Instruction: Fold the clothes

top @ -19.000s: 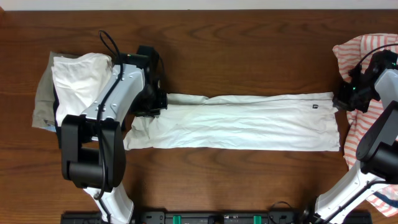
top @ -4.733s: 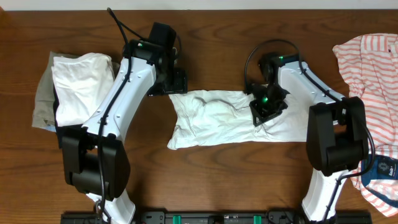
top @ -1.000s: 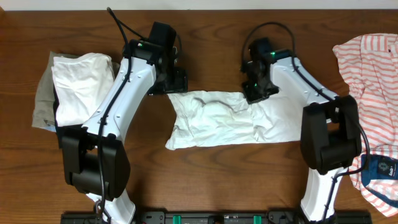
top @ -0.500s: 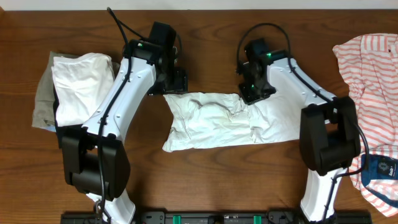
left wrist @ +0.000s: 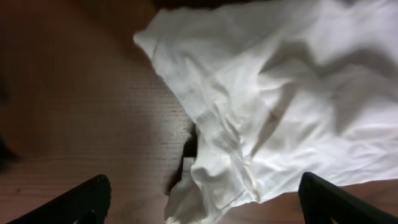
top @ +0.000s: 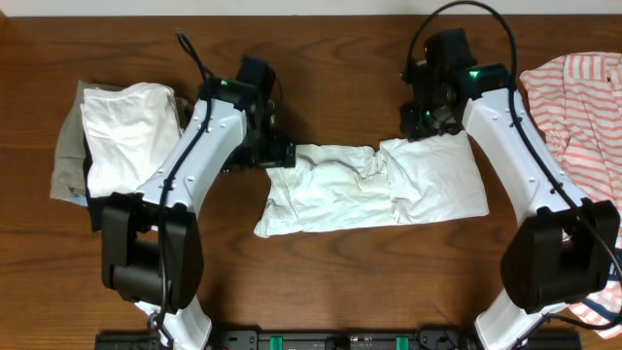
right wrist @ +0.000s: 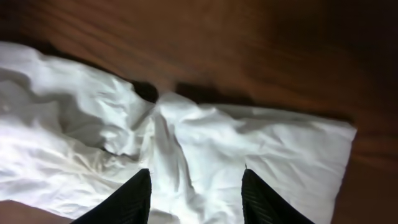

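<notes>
Task judged partly done. A pile [top: 121, 122], white on khaki, was seen stacked at the table's [top: 340, 78] left edge, apparently finished. The shirt [top: 369, 187] was found mid-table, folded to a short band but lumpy, with creases bunched around its middle. A striped garment [top: 573, 97] was left spread and unfolded at the right edge. Still to do, as judged: shirt smoothed or folded once more, moved to the pile, then the striped garment taken up. The left gripper [left wrist: 202, 190] was seen released, fingers wide apart over the shirt's left end, nothing pinched. The right gripper [right wrist: 194, 180] was seen released too, fingers apart just above the shirt's far right part, no cloth between them. Edges: the shirt's left end was ragged, a corner poking toward the near side; the right end was straighter and flat. Bare wood was noted along the far edge and the near edge, so room was judged ample there; the gap to the pile was taken up by the left arm, and the right arm crossed the gap to the striped garment.
</notes>
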Robot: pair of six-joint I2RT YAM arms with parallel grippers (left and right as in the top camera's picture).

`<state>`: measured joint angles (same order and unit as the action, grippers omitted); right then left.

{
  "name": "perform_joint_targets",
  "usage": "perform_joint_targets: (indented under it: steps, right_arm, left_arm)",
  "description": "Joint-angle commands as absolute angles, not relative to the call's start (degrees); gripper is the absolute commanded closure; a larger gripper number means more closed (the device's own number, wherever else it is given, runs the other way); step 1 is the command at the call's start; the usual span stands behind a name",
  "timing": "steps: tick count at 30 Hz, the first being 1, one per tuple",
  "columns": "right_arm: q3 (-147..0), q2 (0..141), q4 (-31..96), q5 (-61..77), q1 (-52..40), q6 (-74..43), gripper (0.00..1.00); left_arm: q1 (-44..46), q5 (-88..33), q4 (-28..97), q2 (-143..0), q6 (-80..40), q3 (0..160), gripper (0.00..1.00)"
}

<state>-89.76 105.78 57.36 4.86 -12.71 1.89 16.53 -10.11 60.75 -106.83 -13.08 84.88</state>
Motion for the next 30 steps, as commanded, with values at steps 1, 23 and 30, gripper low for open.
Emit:
perform_joint_targets:
  steps: [1,23,30]
  right_arm:
    - [-86.5,107.5,56.6,4.5,-12.2,1.3,0.55]
    - [-84.3,107.6,56.5,4.5,-12.3,1.3,0.56]
    - [-84.3,107.6,56.5,4.5,-12.3,1.3,0.56]
  left_arm:
    - [16.3,-11.4,57.2,-107.1,-12.4,80.1,0.0]
    - [16.3,-22.2,45.4,-112.8,-11.6,69.1,0.0]
    - [13.0,-28.6,45.6,-114.2,-11.5,69.4,0.15]
